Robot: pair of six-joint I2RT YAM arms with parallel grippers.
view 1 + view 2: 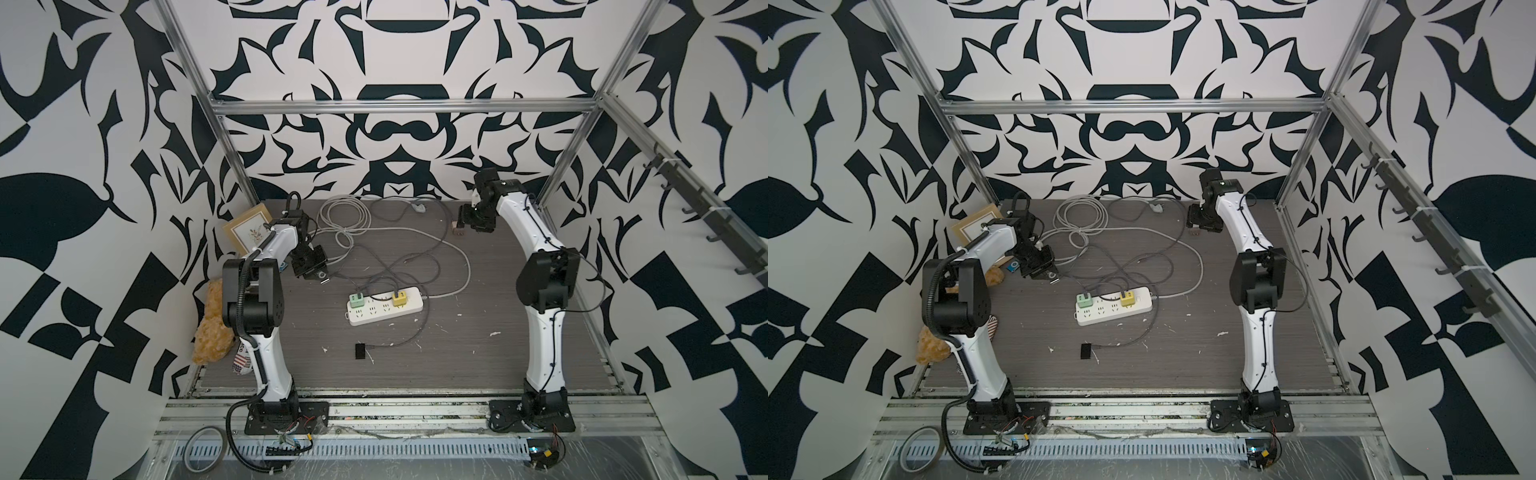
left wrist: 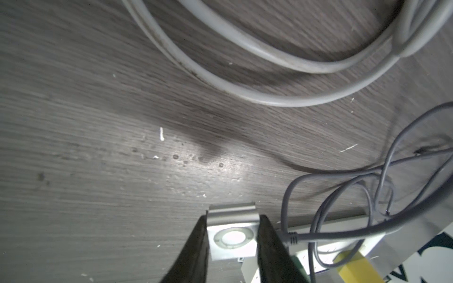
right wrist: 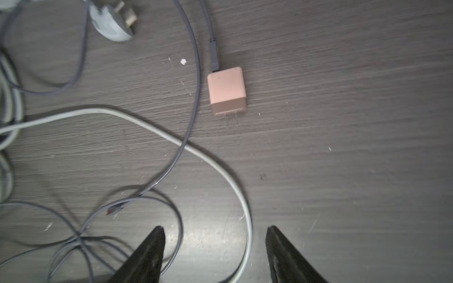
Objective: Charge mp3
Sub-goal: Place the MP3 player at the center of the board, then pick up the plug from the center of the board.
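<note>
Fingers (image 2: 193, 247): right gripper (image 3: 214, 229) apart, left gripper (image 2: 232, 218) clamped silver player (image 2: 231, 250). Blue mp3 (image 1: 1013, 266) at its nine o'clock seemed light, slick; pinch opposite edges.

Blue mp3 (image 1: 1013, 266) half behind left arm (image 1: 994, 245) (plush toy (image 1: 210, 328) too)

the power strip (image 1: 385, 305) lies mid-surface (image 1: 457, 332), cable coil (image 1: 322, 216) at its 12 o'clock. the mp3 (image 1: 1013, 266) lies at 10, a second player (image 2: 231, 239) between the jaws of the left gripper (image 2: 232, 219).

White-shelled arms (image 1: 276, 370) with black joints (image 1: 548, 278) and cables (image 1: 241, 291).
</note>
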